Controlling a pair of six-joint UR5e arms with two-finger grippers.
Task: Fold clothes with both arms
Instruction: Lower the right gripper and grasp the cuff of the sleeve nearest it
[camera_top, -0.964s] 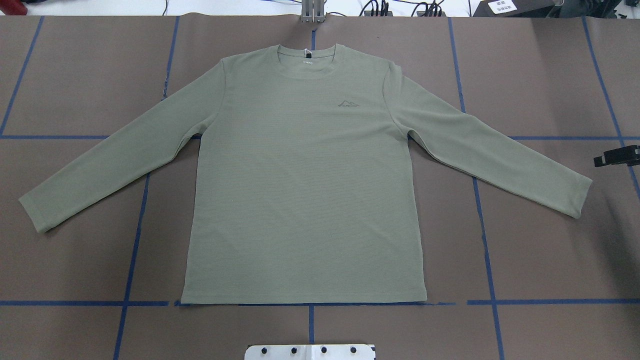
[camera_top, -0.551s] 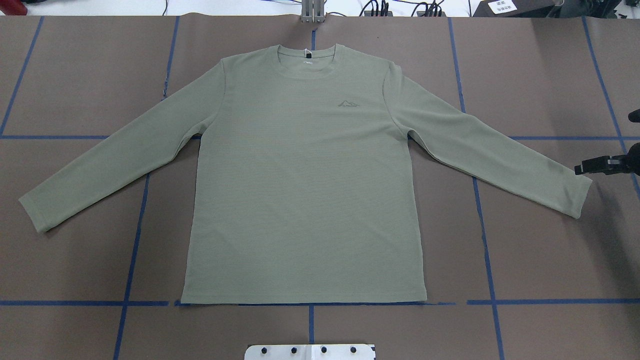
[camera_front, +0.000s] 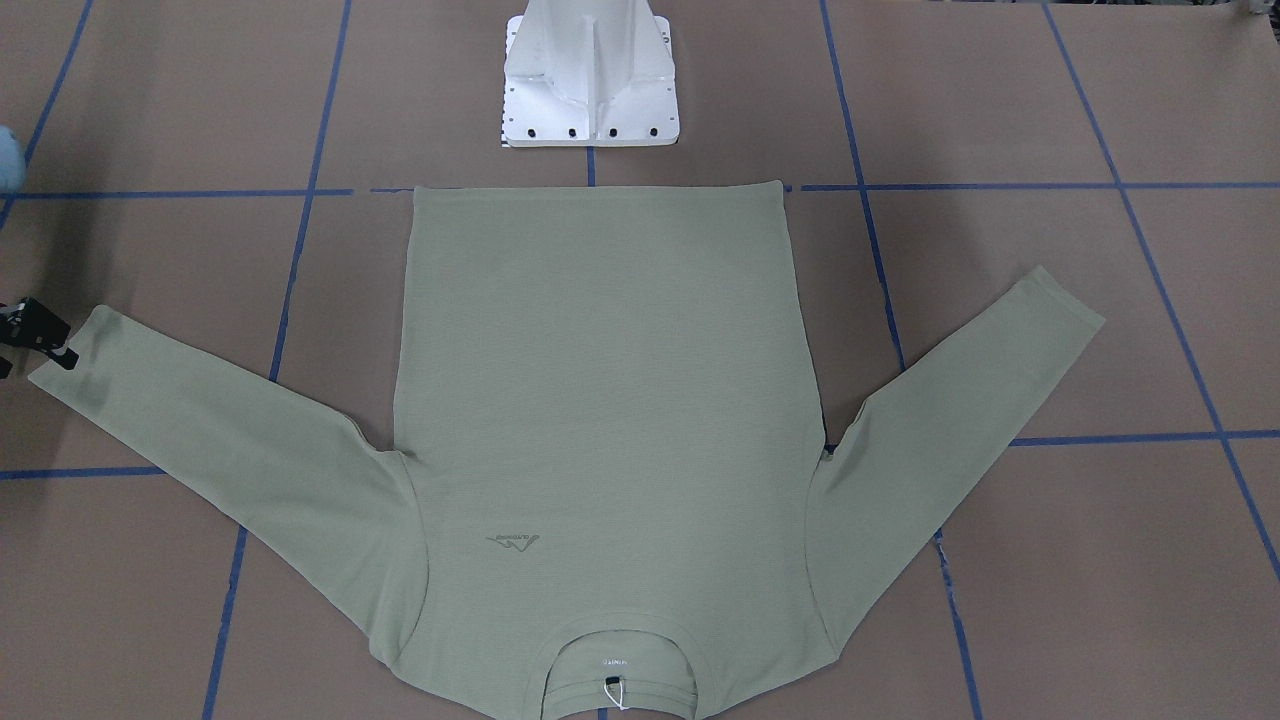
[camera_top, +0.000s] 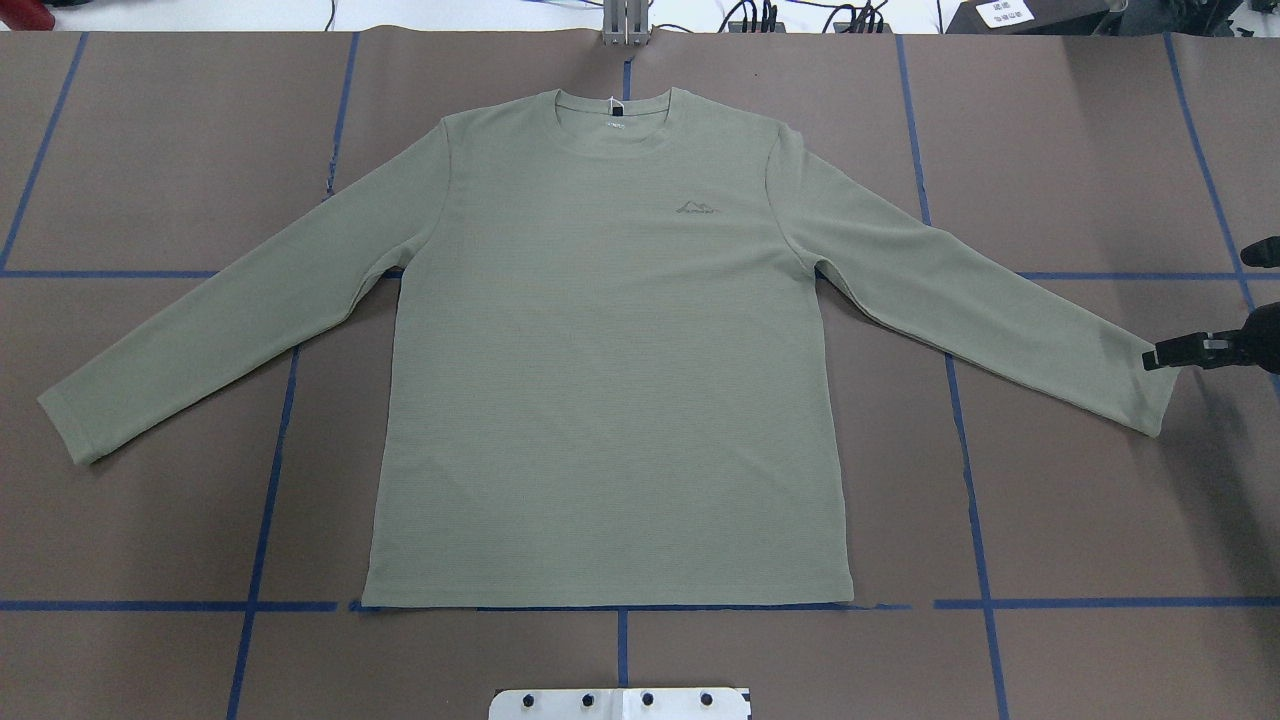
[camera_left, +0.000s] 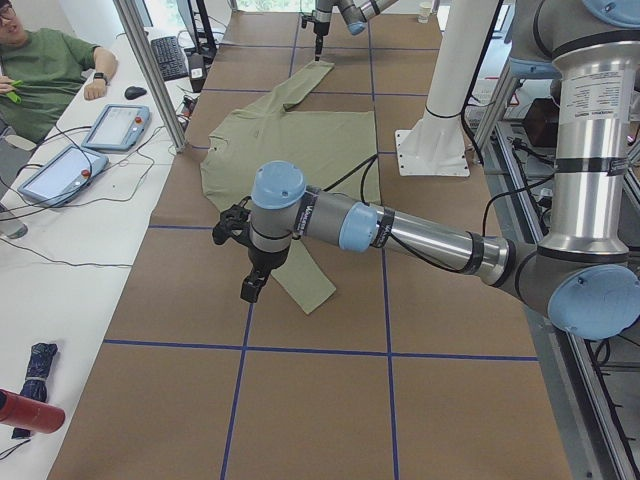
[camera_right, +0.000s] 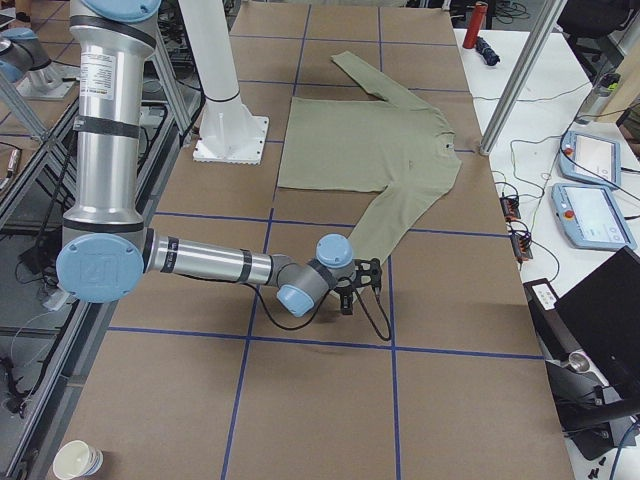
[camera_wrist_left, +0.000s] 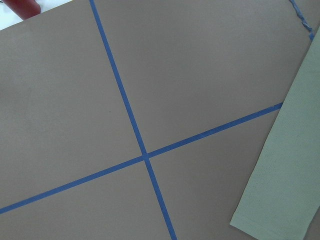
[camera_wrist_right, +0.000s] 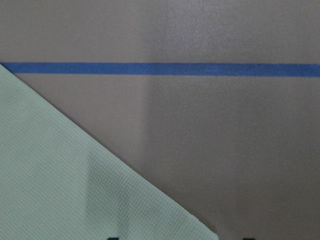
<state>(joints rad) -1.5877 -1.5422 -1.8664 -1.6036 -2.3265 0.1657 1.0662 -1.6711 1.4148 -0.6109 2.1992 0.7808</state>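
Note:
The clothes are one sage-green long-sleeved shirt (camera_top: 610, 380) lying flat and face up, sleeves spread, neckline away from the robot. My right gripper (camera_top: 1196, 304) hangs open at the right sleeve's cuff (camera_top: 1150, 390). One of its fingers (camera_top: 1185, 353) reaches over the cuff's edge, and the other stands over bare table. The front-facing view catches both fingers at the cuff. My left gripper (camera_left: 238, 265) shows only in the exterior left view, hovering by the left sleeve's cuff (camera_left: 312, 292); it is open.
Brown paper with a blue tape grid (camera_top: 960, 450) covers the table. The white pedestal base (camera_front: 590, 90) stands by the shirt's hem. A person (camera_left: 45, 70) sits at a side table with tablets (camera_left: 60, 170).
My right gripper has come in from the table's right edge and slightly toward the robot, until one finger overlaps the right cuff. The shirt has not moved.

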